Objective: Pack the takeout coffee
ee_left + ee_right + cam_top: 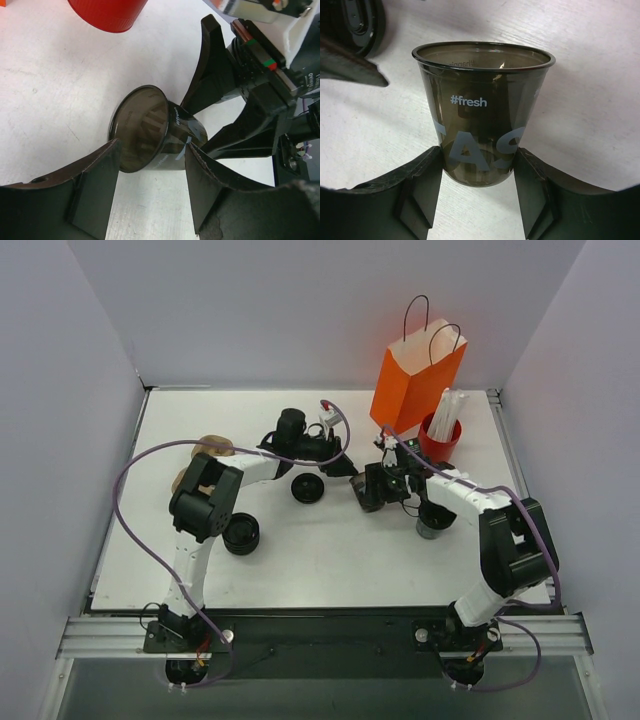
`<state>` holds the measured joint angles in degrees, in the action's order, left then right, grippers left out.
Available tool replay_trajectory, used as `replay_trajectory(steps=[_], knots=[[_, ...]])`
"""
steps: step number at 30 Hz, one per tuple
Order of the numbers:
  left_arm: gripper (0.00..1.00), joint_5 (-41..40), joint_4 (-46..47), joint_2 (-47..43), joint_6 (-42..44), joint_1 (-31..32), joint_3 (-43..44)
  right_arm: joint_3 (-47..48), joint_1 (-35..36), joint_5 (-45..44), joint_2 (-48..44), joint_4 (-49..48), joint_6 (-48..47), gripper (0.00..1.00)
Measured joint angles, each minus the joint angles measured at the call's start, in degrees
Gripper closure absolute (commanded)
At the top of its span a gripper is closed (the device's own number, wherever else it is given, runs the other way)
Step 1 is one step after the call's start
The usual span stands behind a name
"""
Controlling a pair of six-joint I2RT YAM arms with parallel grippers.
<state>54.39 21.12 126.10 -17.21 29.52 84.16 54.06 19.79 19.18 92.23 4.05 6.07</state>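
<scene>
The takeout coffee cup (480,115), dark see-through plastic with "#fresh" printed on it, is gripped at its base between my right gripper's (477,152) two fingers. In the left wrist view the cup (145,130) lies tilted with its open rim facing my left gripper (152,150). That gripper's jaws are spread, with their tips at either side of the rim. From above, the two grippers meet at the table's middle: left (345,468), right (366,488). The right gripper's fingers (215,75) show behind the cup. The orange paper bag (415,380) stands open at the back right.
A red cup of white straws (440,435) stands beside the bag and also shows in the left wrist view (107,12). A black lid (307,488) lies left of the grippers. A ribbed black stack (241,534) sits front left. Brown discs (212,447) lie far left. A grey object (432,525) sits under the right arm.
</scene>
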Motion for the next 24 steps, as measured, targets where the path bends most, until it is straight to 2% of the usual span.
replay_trajectory(steps=[7, 15, 24], knots=[[0.37, 0.0, -1.3, 0.2, 2.8, 0.0, 0.1, -2.5, 0.2, 4.7, -1.2, -2.5, -2.1, 0.52], [0.49, 0.3, -1.6, 0.0, 3.1, 0.2, -0.6, -5.6, 0.9, 6.4, -3.5, -5.5, -2.4, 0.52], [0.48, -0.4, -1.6, -3.1, 4.2, 1.2, -7.1, -7.8, 2.1, 8.5, -4.9, -6.8, -1.7, 0.54]])
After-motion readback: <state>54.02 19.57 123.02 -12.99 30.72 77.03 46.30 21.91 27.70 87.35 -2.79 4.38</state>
